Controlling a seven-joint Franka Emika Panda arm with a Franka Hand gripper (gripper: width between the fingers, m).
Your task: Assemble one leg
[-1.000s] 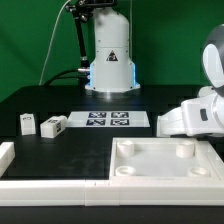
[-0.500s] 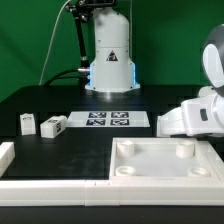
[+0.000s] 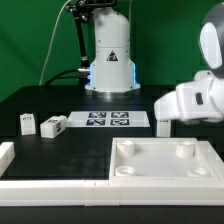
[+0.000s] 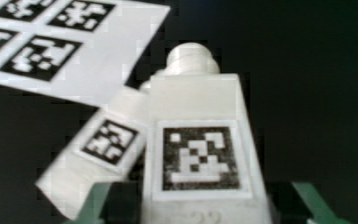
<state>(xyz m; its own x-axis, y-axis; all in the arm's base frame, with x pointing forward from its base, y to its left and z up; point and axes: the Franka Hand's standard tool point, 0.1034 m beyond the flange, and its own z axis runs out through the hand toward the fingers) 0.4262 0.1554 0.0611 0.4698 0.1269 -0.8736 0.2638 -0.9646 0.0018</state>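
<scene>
One of two legs lies just off the marker board's corner. In the wrist view the nearer leg (image 4: 197,150), a stubby white block with a square tag on top, sits between my fingers. The second leg (image 4: 98,150) lies on the table. My gripper (image 4: 202,205) is closed on the leg. In the exterior view the gripper (image 3: 163,127) hangs at the marker board's right end, above the table. Two more legs (image 3: 28,124) (image 3: 54,125) stand at the exterior view's left.
The large white square plate (image 3: 120,172) with round corner sockets lies in front. The marker board (image 3: 108,120) lies in the middle and shows in the wrist view (image 4: 51,40). A white rail (image 3: 6,152) runs along the left front. The robot base (image 3: 110,60) stands behind.
The arm has moved a little up, near the marker board's right end. The legs on the left and the plate have not moved.
</scene>
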